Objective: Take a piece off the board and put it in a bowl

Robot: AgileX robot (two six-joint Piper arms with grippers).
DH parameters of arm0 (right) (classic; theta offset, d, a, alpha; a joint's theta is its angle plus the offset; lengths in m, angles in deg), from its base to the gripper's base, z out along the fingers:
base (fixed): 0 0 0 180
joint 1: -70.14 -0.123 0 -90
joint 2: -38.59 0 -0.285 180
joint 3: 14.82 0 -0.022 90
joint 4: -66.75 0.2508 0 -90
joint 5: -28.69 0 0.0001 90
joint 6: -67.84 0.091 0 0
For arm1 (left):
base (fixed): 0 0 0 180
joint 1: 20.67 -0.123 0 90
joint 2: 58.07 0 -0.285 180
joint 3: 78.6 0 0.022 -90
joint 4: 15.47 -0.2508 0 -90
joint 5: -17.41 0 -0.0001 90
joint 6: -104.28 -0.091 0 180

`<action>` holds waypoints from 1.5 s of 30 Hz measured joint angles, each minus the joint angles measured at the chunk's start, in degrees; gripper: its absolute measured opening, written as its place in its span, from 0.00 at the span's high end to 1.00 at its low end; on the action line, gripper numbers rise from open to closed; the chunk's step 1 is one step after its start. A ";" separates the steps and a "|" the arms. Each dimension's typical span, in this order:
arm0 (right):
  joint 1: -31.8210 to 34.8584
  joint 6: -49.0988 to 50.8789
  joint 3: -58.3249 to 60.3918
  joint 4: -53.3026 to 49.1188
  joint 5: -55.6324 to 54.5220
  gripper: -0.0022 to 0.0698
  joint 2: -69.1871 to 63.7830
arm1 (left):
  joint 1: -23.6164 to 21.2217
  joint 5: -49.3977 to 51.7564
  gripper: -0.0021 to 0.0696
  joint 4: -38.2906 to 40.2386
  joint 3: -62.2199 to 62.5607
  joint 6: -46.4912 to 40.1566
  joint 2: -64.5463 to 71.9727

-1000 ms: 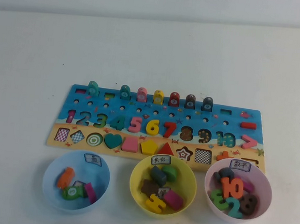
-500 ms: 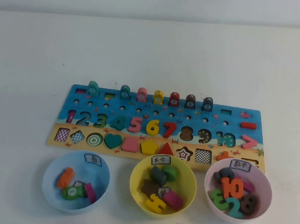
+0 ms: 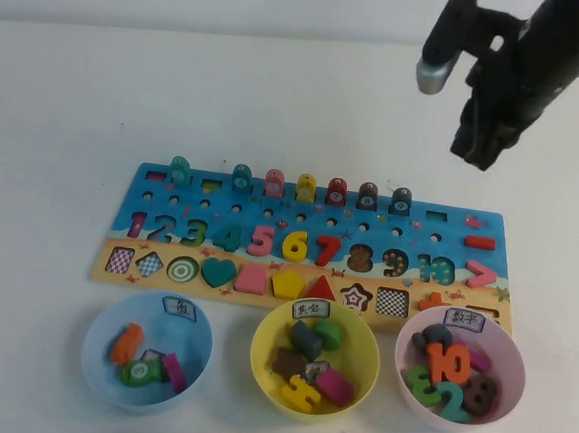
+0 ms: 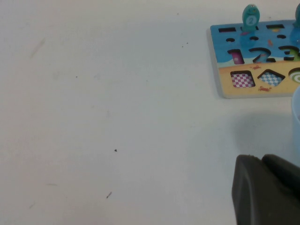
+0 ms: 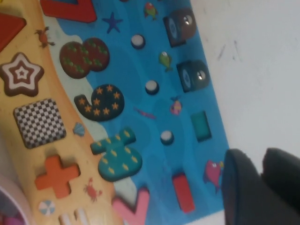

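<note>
The board (image 3: 115, 263) lies mid-table with a row of fish pieces standing along its far edge. The dark brown piece (image 3: 368, 195) is second from the right, between a red piece (image 3: 337, 191) and a blackish-grey piece (image 3: 401, 199). In the right wrist view the dark brown piece (image 5: 180, 26) sits beside the blackish-grey one (image 5: 193, 75). My right gripper (image 3: 473, 151) hangs shut and empty above the table beyond the board's far right corner; it also shows in the right wrist view (image 5: 260, 157). The light blue bowl (image 3: 100, 334) stands front left. My left gripper (image 4: 265, 187) is shut, left of the board.
A yellow bowl (image 3: 264, 347) and a pink bowl (image 3: 513, 367), both holding pieces, stand in front of the board beside the blue bowl. The blue bowl holds an orange, a green and a magenta piece. The left wrist view shows the board's left end (image 4: 225, 86).
My right arm has come into the high view from the upper right and moved down and left toward the board's far right corner. The pieces and bowls have not moved.
</note>
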 joint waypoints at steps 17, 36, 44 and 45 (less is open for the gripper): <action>-6.03 -14.37 -3.52 10.13 -13.51 0.28 -10.96 | 0.00 0.00 0.98 0.00 0.00 0.00 0.00; -5.71 -14.37 -3.52 10.39 -14.58 0.33 -12.57 | 0.00 0.00 0.98 0.00 0.00 0.00 0.00; -4.53 -14.37 -3.55 10.39 -15.55 0.33 -15.03 | 0.00 0.00 0.98 0.00 0.00 0.00 0.00; -4.30 -14.37 -3.55 10.51 -15.68 0.33 -15.29 | 0.00 0.00 0.98 0.00 0.00 0.00 0.00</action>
